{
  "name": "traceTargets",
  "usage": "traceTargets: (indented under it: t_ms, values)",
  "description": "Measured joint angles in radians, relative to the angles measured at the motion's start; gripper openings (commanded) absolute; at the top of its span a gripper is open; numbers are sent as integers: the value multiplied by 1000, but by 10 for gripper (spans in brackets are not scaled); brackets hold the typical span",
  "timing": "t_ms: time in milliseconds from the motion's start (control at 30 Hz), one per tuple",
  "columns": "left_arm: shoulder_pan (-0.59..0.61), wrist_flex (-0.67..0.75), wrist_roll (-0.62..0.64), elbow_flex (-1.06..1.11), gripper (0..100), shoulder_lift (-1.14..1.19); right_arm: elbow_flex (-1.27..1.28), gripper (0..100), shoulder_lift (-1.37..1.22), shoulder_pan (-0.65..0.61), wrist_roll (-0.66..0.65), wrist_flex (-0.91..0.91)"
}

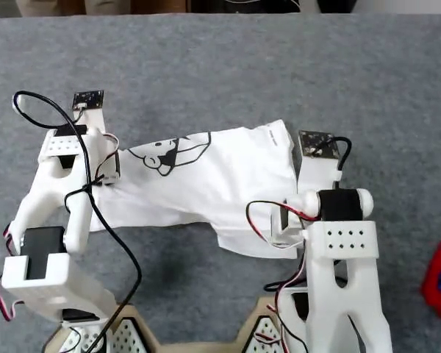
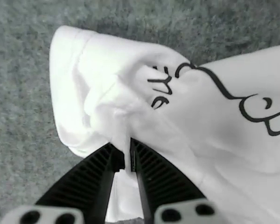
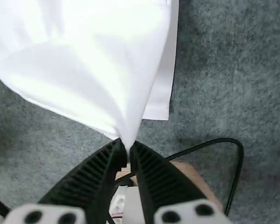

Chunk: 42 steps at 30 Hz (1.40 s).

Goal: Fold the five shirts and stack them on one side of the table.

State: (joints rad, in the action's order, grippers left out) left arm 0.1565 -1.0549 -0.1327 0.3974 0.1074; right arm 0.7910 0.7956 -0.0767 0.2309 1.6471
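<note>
Between your two arms, the white shirt [image 1: 206, 184] lies stretched across the grey, felt-like table [image 1: 220, 66]. It is soft and creased, with a black line drawing near its left end. Your left gripper [image 2: 127, 156], jaws nearly closed, pinches a bunched fold there. Your right gripper [image 3: 127, 151] clamps the shirt's right edge, ribbed black fingers [image 3: 93, 172] almost meeting.

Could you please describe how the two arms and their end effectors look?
Both arms are white shells with black motor blocks. The left arm carries a long looping black cable; the right arm has red, black and white wires and a perforated plate. The left end effector and right end effector have black ribbed fingers on white bases.
</note>
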Motion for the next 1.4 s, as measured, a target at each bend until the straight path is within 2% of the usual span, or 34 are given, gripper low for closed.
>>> traceTargets:
  t_ms: [67,267,400,700,800,900,1067,1200,1267,1367,1400]
  values:
    - [0,-31,0,-3,19,0,0,43,0,0,-11,0]
    - [-5,-130,0,-8,19,0,0,266,0,0,-21,0]
    - [-11,-189,0,-8,33,0,0,322,0,0,-21,8]
    - [-11,-374,3,-49,316,0,-64,322,0,0,-29,11]
    - [-6,-430,3,-98,419,0,-103,322,0,-9,-115,26]
    - [5,-474,3,-163,471,0,-140,322,0,-58,-287,29]
    - [5,-574,3,-338,395,0,-265,321,0,-109,-623,34]
    - [8,-652,3,-511,241,0,-370,320,-5,-114,-865,21]
    - [23,-669,2,-574,139,0,-399,312,-25,-103,-942,-23]
    - [37,-675,3,-623,10,5,-404,186,-84,-72,-976,-133]
    - [37,-675,5,-626,26,11,-404,120,-118,-72,-979,-170]
